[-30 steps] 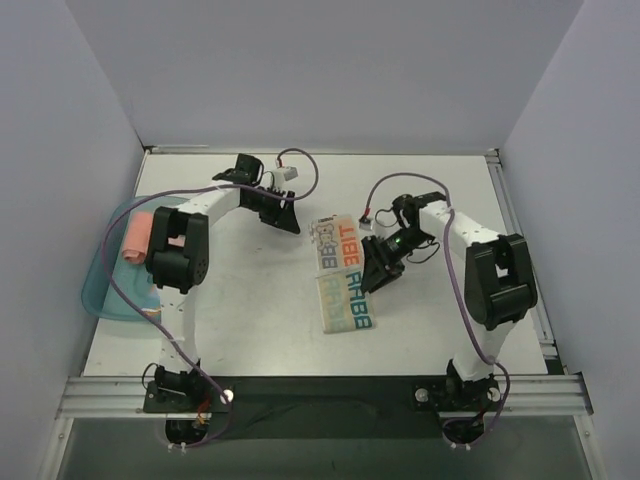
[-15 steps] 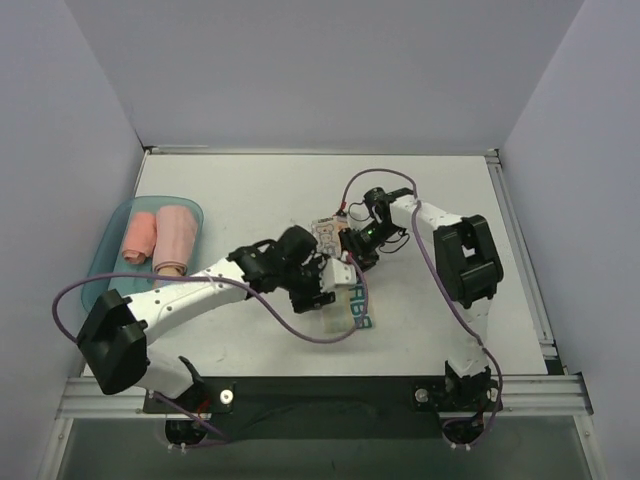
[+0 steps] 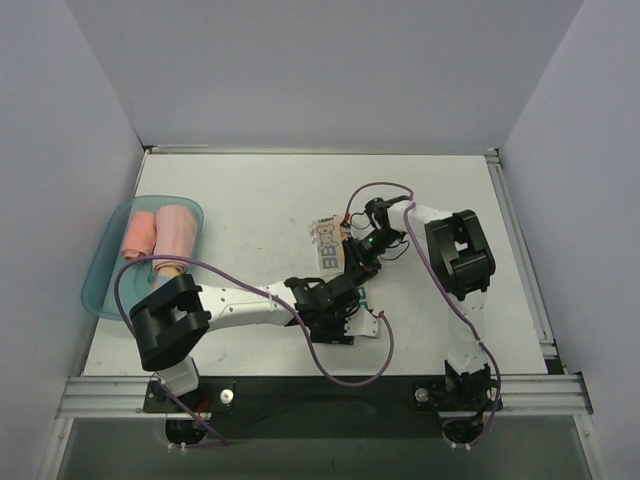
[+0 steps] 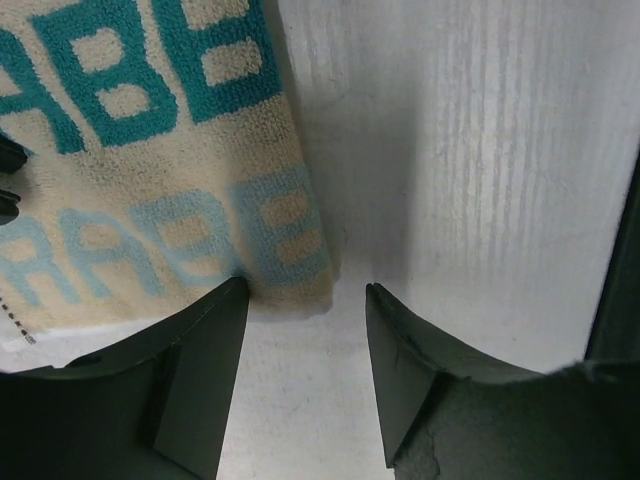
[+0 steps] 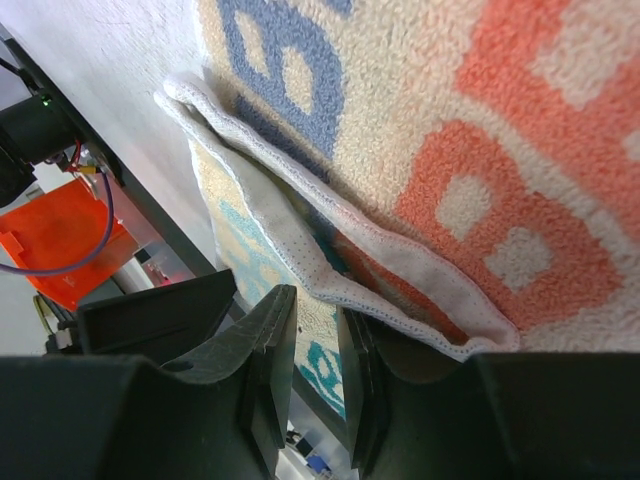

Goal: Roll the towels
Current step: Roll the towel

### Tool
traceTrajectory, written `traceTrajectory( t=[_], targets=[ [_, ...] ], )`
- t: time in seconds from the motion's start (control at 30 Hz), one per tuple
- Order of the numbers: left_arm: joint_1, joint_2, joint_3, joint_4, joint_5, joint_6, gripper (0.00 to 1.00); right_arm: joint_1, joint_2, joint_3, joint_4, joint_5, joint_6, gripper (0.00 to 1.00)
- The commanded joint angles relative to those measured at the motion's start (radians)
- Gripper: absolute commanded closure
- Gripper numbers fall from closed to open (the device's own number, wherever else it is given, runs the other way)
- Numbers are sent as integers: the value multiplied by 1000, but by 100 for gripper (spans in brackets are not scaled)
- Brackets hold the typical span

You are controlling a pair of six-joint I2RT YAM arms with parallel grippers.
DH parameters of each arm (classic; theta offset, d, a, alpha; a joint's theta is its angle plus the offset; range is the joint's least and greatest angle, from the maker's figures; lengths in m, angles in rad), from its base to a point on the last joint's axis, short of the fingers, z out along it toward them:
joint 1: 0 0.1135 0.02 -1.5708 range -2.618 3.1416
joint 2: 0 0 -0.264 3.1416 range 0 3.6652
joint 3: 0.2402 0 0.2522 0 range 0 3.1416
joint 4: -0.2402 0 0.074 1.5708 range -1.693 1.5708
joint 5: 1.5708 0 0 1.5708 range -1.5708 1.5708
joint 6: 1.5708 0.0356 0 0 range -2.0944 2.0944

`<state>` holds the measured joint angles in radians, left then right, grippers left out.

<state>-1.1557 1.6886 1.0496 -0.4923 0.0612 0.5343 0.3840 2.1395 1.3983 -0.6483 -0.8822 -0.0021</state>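
The whitish RABBIT towel [image 3: 325,240] lies at the table's middle, mostly covered by both arms. In the left wrist view its teal-lettered corner [image 4: 150,150] lies flat just ahead of my left gripper [image 4: 305,290], which is open and empty over bare table; that gripper [image 3: 350,298] is at the towel's near end. My right gripper [image 3: 357,258] is on the towel's right side. In the right wrist view a folded hem [image 5: 330,250] lies over one finger; the right gripper [image 5: 315,305] stands narrowly apart with nothing between the jaws. A plain pink roll [image 3: 137,236] and a striped roll [image 3: 176,234] lie in the tray.
The shallow teal tray [image 3: 97,290] sits at the left edge of the table. Purple cables loop around both arms. An orange part [image 5: 70,240] shows beyond the towel in the right wrist view. White walls enclose the table on three sides.
My left arm has moved back toward me to the towel's near end. My right gripper lowered at the towel's right side, and the towel now looks folded over.
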Motion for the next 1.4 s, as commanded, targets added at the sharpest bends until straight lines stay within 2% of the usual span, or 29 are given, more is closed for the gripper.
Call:
traceTrajectory(
  t=[0.0,0.13,0.17,0.27,0.37,0.4,0.5,0.63,0.87,1.1,1.37],
  targets=[
    [-6,22,20,96,-31,-19,39,-4,7,4,-10,43,-4,76],
    [-7,60,1,113,-34,-22,47,-5,7,1,-11,43,-4,76],
    [-7,62,-2,115,-26,-22,55,-4,7,1,-11,43,-6,76],
    [-4,53,-31,95,-8,-17,73,-4,-3,-8,-13,43,-9,76],
    [11,13,-57,54,58,-16,81,-4,-29,-30,-13,42,-18,77],
    [16,2,-60,41,110,-16,89,-2,-45,-36,-13,35,-24,77],
    [45,-44,-59,-17,190,-19,100,0,-75,-65,-13,9,-33,78],
    [89,-95,-30,-83,355,-34,100,1,-142,-79,-19,-20,-41,78],
    [200,-73,84,-205,564,-53,100,-13,-198,24,-42,5,-33,76],
    [352,26,202,-284,741,-60,100,-7,-92,48,-39,48,-42,77],
    [494,201,354,-345,845,-68,100,-4,-13,36,-36,65,-59,78]
  ],
)
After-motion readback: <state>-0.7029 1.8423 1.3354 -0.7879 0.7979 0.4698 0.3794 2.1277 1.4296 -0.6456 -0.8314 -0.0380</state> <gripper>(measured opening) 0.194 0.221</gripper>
